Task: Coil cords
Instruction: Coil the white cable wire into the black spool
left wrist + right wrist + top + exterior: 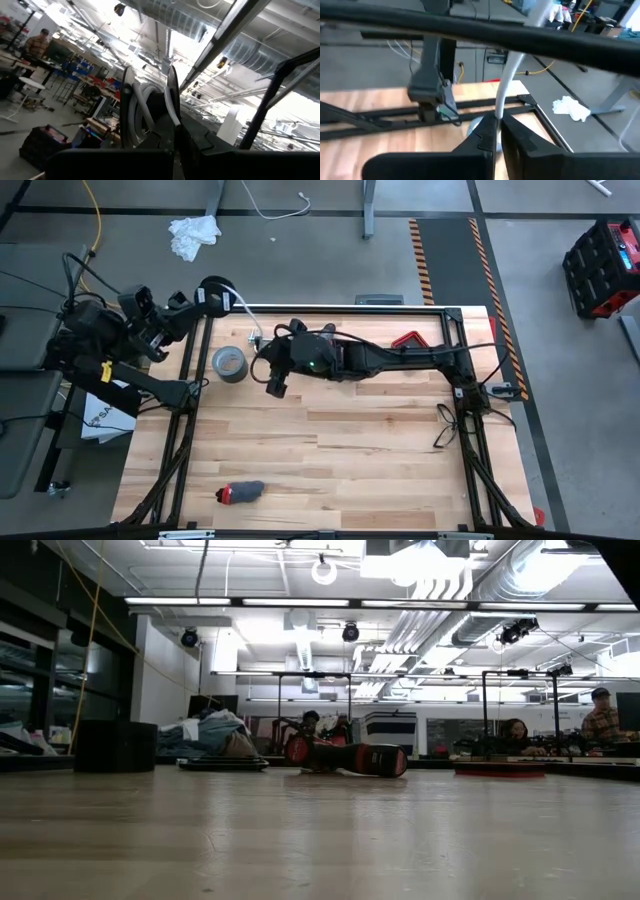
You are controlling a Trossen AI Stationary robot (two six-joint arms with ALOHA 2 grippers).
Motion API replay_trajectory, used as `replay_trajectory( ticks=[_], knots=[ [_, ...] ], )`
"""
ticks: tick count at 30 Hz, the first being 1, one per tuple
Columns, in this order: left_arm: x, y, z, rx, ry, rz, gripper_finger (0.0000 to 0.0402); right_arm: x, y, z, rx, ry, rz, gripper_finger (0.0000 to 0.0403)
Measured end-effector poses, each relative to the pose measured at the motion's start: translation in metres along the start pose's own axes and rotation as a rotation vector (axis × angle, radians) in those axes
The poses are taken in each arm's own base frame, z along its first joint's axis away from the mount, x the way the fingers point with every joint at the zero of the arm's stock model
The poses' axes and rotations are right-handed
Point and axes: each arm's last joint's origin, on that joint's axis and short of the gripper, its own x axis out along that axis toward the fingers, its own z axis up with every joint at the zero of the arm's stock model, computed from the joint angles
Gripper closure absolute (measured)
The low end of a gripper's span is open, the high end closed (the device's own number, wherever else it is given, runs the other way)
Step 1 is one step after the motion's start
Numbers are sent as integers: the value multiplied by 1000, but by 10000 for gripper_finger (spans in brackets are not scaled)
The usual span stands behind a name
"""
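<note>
One white cable [240, 308], one tape roll [229, 364], two arms.

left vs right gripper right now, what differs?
The left gripper sits at the table's far left corner, clamping the cable's black disc. The right gripper is out over the table by the tape roll, pinching the thin white cable. Both are shut.

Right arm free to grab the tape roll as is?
Probably not. The right gripper is near the tape roll but well above it, and its fingers are shut on the white cable; it would have to release first.
</note>
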Motion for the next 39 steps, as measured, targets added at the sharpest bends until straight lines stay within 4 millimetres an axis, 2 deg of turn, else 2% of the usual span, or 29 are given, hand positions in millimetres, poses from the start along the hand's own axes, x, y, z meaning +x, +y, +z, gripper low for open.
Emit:
replay_trajectory(
  ticks=[6, 9, 12, 16, 20, 28, 39],
  knots=[
    [17, -1, -17, -58, 7, 85, 401, -21, 32, 16, -73, -122, 60, 400],
    [29, -4, -25, -117, -16, 89, 401, -23, 37, 17, -96, -135, 48, 401],
    [40, -6, -31, -263, -42, 59, 402, -23, 37, 19, -119, -157, 37, 401],
    [48, -7, -41, -550, -2, 22, 401, -26, 42, 20, -204, -164, 23, 402],
    [48, -10, -45, -710, 27, 11, 401, -39, 50, 27, -276, -190, 5, 402],
    [43, -15, -55, -861, 77, 78, 401, -55, 52, 42, -347, -270, -76, 402],
    [47, -23, -73, -900, 86, 142, 402, -58, 46, 56, -327, -409, -100, 403]
  ],
)
